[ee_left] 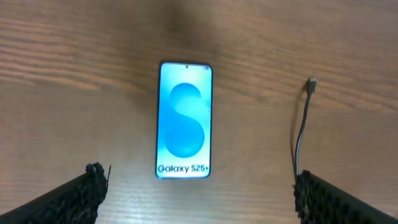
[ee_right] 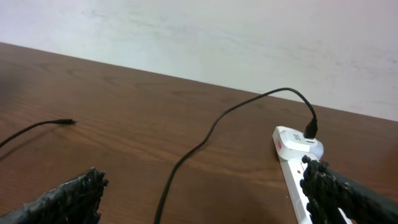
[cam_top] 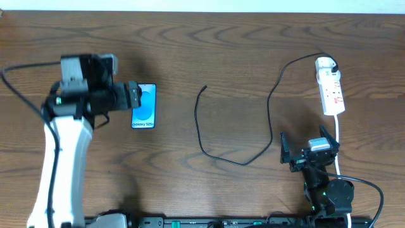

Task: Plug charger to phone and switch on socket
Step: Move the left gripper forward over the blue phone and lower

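left gripper (ee_left: 199,190) spread wide over the phone (cam_top: 144,106) left of centre, screen lit blue, charger (cam_top: 242,163) looping across mid-frame, small tip lying free, right gripper (ee_right: 204,179) gaping empty at lower right, socket (cam_top: 331,92) upper right, plug head seemingly seated in it

White-shelled left arm (cam_top: 60,164), black right arm (cam_top: 332,193), both with black textured jaws.

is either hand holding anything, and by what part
Nothing is held: left hand open near the phone, right hand open, clear of the charger.
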`<state>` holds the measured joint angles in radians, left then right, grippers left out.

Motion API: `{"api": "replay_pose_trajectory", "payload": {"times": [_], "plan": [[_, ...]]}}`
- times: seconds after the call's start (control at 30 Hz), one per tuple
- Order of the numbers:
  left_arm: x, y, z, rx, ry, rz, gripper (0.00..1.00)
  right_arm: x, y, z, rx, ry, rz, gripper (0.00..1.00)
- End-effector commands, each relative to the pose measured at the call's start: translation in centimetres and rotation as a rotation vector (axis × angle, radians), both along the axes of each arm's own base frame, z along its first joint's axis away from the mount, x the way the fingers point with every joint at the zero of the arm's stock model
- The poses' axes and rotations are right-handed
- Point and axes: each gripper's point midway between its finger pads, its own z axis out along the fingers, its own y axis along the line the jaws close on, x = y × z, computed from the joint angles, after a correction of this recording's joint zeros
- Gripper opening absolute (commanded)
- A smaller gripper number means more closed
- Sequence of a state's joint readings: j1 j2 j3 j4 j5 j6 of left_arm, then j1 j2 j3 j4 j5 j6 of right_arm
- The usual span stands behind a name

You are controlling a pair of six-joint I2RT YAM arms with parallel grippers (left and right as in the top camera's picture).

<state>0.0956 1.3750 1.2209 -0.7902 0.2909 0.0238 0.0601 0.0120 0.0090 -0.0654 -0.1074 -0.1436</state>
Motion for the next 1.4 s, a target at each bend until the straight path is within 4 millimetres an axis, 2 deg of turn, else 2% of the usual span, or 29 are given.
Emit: {"api": "replay_pose_trajectory", "payload": {"times": [0.0, 0.17, 0.3, 0.43, 0.57, 0.67, 0.73, 0.97, 1.17, 1.37], "plan": [[1.6, 0.0, 0.5, -0.007, 0.037, -0.011, 0.98, 0.0, -0.3, -0.1, -0.011, -0.002, -0.011, 0.99], [1.7, 1.0, -1.9, 0.103, 0.161, 0.015, 0.98, 0.0, -0.3, -0.1, -0.011, -0.002, -0.011, 0.99], [2.3, 1.0, -3.1, 0.109, 0.183, 0.009, 0.98, 0.0, -0.3, -0.1, -0.011, -0.002, -0.011, 0.99], [2.5, 0.8, -3.3, 0.101, 0.183, 0.005, 0.98, 0.0, -0.3, -0.1, -0.011, -0.002, -0.011, 0.99], [3.6, 0.3, -3.1, 0.079, 0.14, -0.009, 0.98, 0.0, -0.3, -0.1, -0.011, -0.002, -0.011, 0.99], [4.5, -0.2, -3.9, 0.086, 0.137, -0.022, 0.98, 0.0, -0.3, -0.1, -0.011, -0.002, -0.011, 0.99], [5.0, -0.5, -4.9, 0.097, 0.149, -0.042, 0.98, 0.0, -0.3, -0.1, -0.011, -0.002, -0.011, 0.99], [5.2, -0.8, -10.8, 0.172, 0.29, -0.054, 0.98, 0.0, -0.3, -0.1, -0.011, -0.002, -0.011, 0.99], [5.9, -1.0, -13.0, 0.167, 0.316, -0.048, 0.98, 0.0, -0.3, -0.1, -0.011, -0.002, -0.011, 0.99], [5.6, -1.6, -15.2, 0.169, 0.365, -0.065, 0.98, 0.0, -0.3, -0.1, -0.011, -0.002, -0.011, 0.99]]}}
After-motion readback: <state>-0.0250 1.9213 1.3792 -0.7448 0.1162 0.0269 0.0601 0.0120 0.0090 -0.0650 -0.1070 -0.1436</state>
